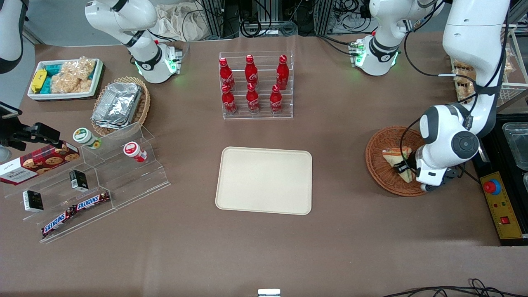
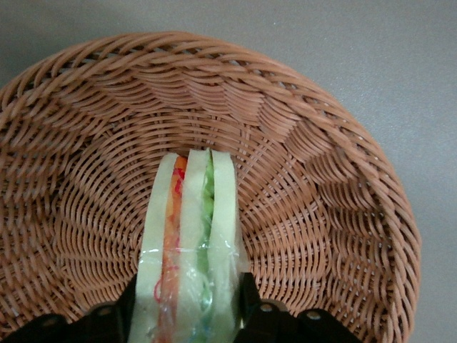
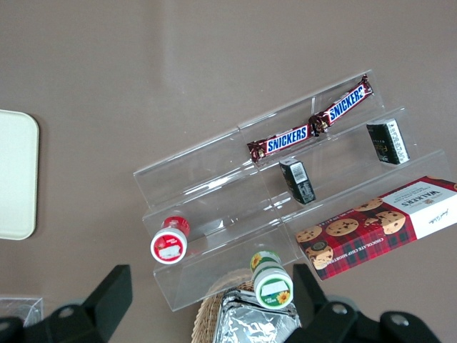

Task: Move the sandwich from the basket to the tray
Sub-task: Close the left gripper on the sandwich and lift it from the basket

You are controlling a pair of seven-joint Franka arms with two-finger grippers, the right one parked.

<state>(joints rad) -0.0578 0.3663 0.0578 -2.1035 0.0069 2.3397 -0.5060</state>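
Sandwich (image 1: 397, 156): one, in the one round basket (image 1: 377, 165)
Gripper (image 1: 406, 165): one, down in that basket
Tray (image 1: 264, 180): one
Cola bottles (image 1: 252, 83): six
Snickers bars (image 1: 76, 209): two
Small dark boxes (image 1: 77, 180): two
Lidded cups (image 1: 87, 137): two
Cookie box (image 1: 35, 163): one

Robot lab: cables (image 1: 264, 20), aluminium framing (image 1: 214, 16)

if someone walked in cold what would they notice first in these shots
Probably the acrylic rack of red cola bottles, standing farther from the front camera than the bare cream tray at mid-table. Next, toward the working arm's end, the left arm's claw is down in the round wicker basket, one finger on each side of the wrapped sandwich. Toward the parked arm's end, a clear stepped stand holds Snickers bars.
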